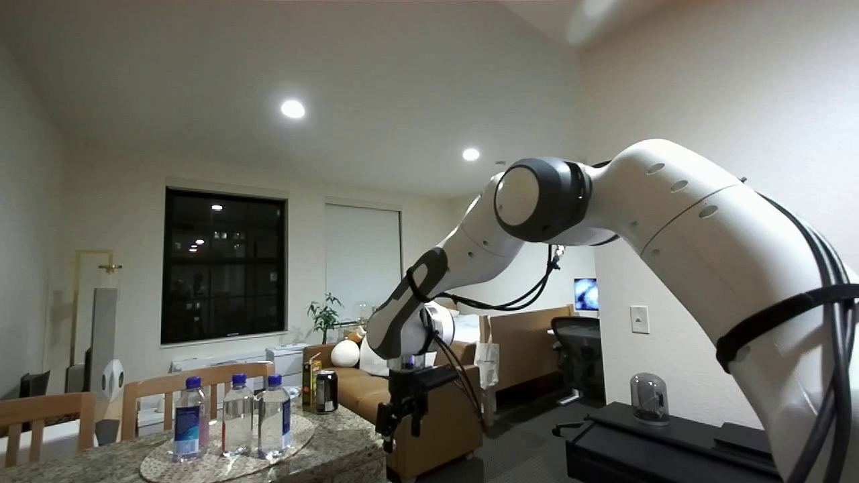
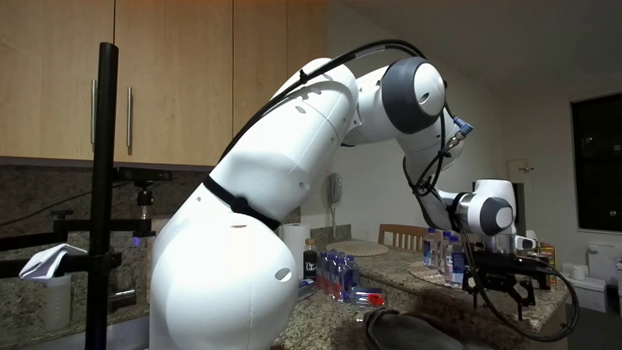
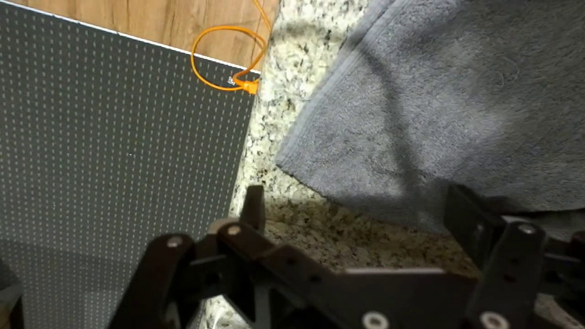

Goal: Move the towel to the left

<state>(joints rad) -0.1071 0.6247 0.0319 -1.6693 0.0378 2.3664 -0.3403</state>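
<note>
The towel is grey and lies on a speckled granite counter in the wrist view, filling the upper right. One of its corners points left, near the counter's edge. A dark grey cloth shape at the bottom of an exterior view looks like the same towel, partly cut off. My gripper is open and empty, with its fingers wide apart. In the wrist view the right finger overlaps the towel's lower edge and the left finger is over bare granite. The gripper also shows in both exterior views, pointing down.
Several water bottles stand on a round mat on a raised counter, with a dark can and a carton behind. More bottles stand on the lower counter. An orange cable lies past the counter edge, by a grey dotted mat.
</note>
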